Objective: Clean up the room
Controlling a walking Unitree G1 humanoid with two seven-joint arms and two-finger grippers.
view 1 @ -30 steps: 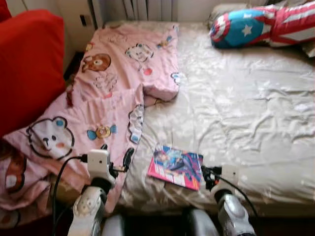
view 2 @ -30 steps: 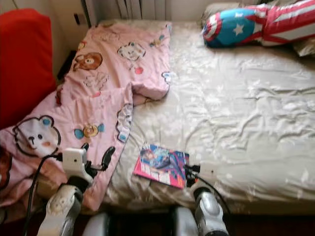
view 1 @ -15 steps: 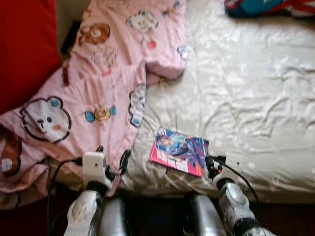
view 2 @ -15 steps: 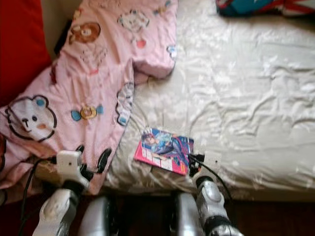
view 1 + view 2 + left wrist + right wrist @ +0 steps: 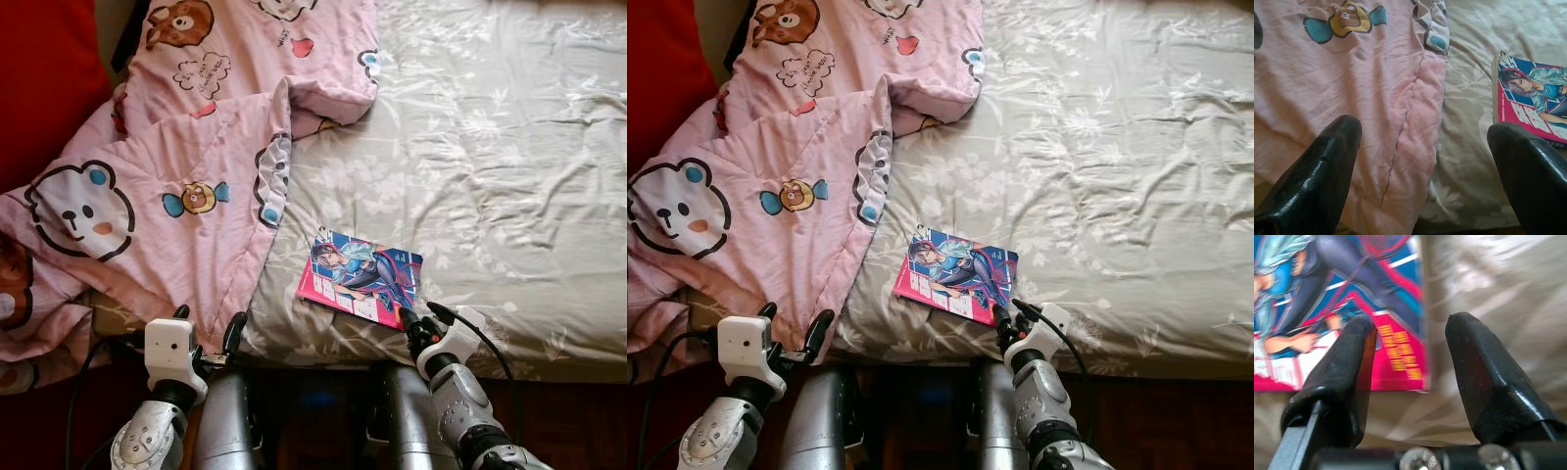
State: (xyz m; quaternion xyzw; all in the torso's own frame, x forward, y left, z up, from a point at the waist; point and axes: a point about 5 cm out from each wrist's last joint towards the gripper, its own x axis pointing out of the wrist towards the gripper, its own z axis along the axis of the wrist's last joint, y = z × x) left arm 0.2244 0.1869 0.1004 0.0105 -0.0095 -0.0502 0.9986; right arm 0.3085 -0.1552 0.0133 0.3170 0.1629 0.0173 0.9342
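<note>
Comic book (image 5: pixel 362 275) lies flat on the bed (image 5: pixel 509 176) near its front edge, just ahead of the right gripper (image 5: pixel 419 316), whose jaws gape at its near corner; the left gripper (image 5: pixel 208 329), also released, hovers over the pink blanket (image 5: pixel 176 196), farther off.

The head's two eyes are looking steeply down from above the near edge of the bed (image 5: pixel 509 176), sharing almost the same field: pink quilt (image 5: pixel 186 196), comic book (image 5: pixel 361 275) and both arms at the bottom. The left wrist camera is peering low along its fingers (image 5: pixel 1322 171) over quilt and sheet, catching the book at its margin. The right wrist camera is sitting very close to the book's corner (image 5: pixel 1400 357), between its fingers (image 5: pixel 1484 377)
</note>
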